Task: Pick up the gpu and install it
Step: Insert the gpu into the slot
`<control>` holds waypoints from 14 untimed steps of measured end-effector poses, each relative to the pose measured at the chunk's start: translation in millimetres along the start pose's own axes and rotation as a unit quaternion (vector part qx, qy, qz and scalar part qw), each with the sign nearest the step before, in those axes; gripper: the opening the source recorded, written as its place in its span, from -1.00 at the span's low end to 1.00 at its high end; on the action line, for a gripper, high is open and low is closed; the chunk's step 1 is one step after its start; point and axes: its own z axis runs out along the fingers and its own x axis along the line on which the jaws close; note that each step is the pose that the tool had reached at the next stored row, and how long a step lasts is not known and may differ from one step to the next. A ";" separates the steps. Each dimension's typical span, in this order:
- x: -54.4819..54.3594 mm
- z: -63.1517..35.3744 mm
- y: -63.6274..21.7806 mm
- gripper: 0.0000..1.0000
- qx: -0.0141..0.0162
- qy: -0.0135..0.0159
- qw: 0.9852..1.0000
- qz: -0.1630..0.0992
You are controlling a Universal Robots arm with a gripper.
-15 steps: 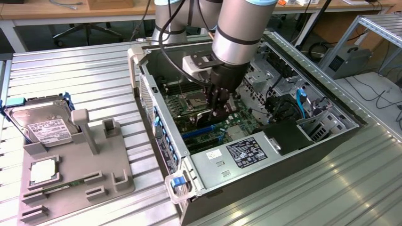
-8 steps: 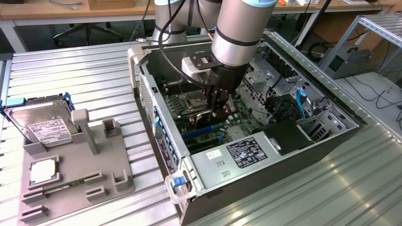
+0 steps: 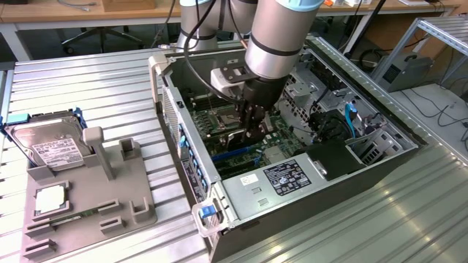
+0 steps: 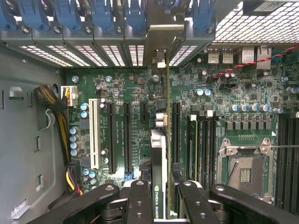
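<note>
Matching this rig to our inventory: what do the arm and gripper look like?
The arm is a silver-grey cylinder with a black band and light-blue cap; a black cable runs beside it. The gripper is black, with screw-studded fingers under a pale block.

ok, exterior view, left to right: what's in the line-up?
Hard drive → the grey tray that holds it → open PC case's wall → pincer shut on the gpu inside the case → blue cable → grey box at the far right.
</note>
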 end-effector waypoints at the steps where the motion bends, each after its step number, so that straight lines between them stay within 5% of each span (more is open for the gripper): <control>1: 0.0 0.2 0.0 -0.47 0.000 0.000 1.000 0.000; 14: -0.1 5.3 1.3 -0.47 0.000 0.000 1.000 0.000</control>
